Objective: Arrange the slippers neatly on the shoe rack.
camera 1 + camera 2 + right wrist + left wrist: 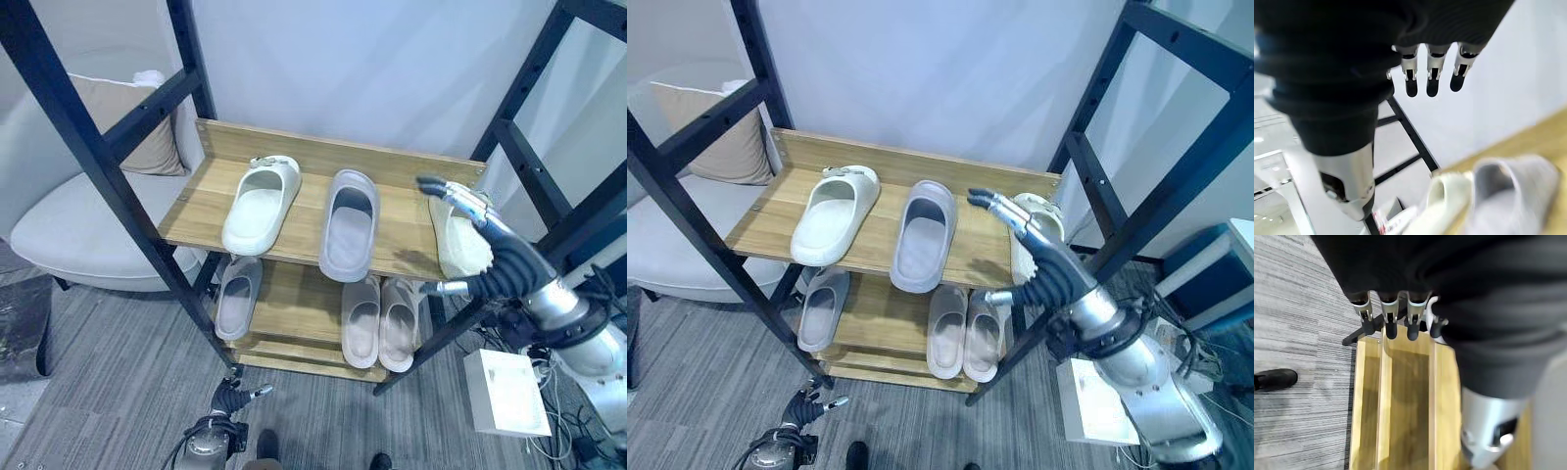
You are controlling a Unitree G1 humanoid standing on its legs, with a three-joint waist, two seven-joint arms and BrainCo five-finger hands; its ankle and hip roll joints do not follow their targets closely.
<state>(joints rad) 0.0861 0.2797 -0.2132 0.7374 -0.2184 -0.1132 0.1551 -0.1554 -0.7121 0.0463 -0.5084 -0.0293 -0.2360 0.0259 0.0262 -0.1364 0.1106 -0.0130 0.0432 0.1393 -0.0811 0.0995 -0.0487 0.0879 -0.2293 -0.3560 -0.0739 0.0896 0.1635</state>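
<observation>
The wooden shoe rack carries three slippers on its top shelf: a cream one at the left, a grey one in the middle and a cream one at the right end. My right hand hovers over that right slipper, open, fingers straight and pointing toward the back wall; I cannot tell whether it touches it. On the lower shelf lie a grey slipper and two beige slippers side by side. My left hand hangs low near the floor in front of the rack, fingers relaxed.
A pale armchair with a beige cushion stands left of the rack. Black metal frame bars cross on both sides. A white box lies on the floor at the right.
</observation>
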